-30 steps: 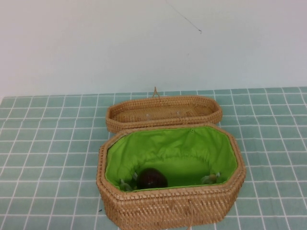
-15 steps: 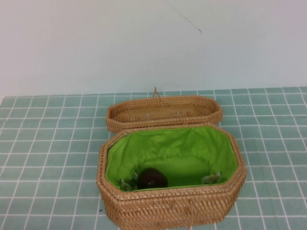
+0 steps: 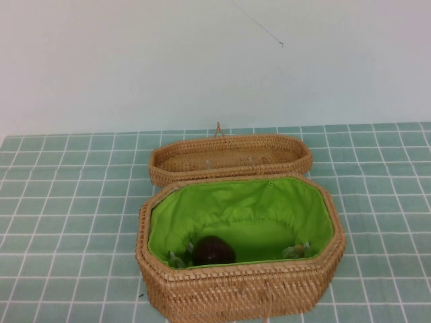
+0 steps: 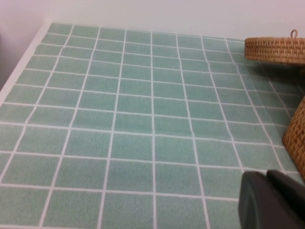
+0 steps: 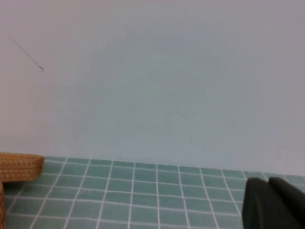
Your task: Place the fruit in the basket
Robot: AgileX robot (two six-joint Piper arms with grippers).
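Only a dark corner of the left gripper [image 4: 271, 200] shows in the left wrist view, above the green tiled table [image 4: 143, 124] off to the basket's left; the fingers look pressed together, though too little of them shows to be sure. The wicker wall of the basket [image 4: 295, 138] stands close by it, and the lid [image 4: 275, 48] lies farther back on the table. The right gripper [image 5: 274, 202] shows likewise as a dark corner in the right wrist view, facing the pale wall [image 5: 152, 81] across the tiled table [image 5: 143, 195], with a wicker edge of the lid [image 5: 19, 167] at the side of that view; whether its fingers are spread or closed cannot be told. Neither gripper appears in the high view. There the basket [image 3: 239, 293], deep, eight-sided and lined with bright green cloth, stands at the near middle of the table [image 3: 67, 202]. The fruit [image 3: 215, 251], small, round and dark maroon, rests inside the basket on the lining, close to the near wall and left of its middle. The shallow unlined lid [image 3: 229, 156] lies just behind the basket, its near rim about touching the basket's far rim.
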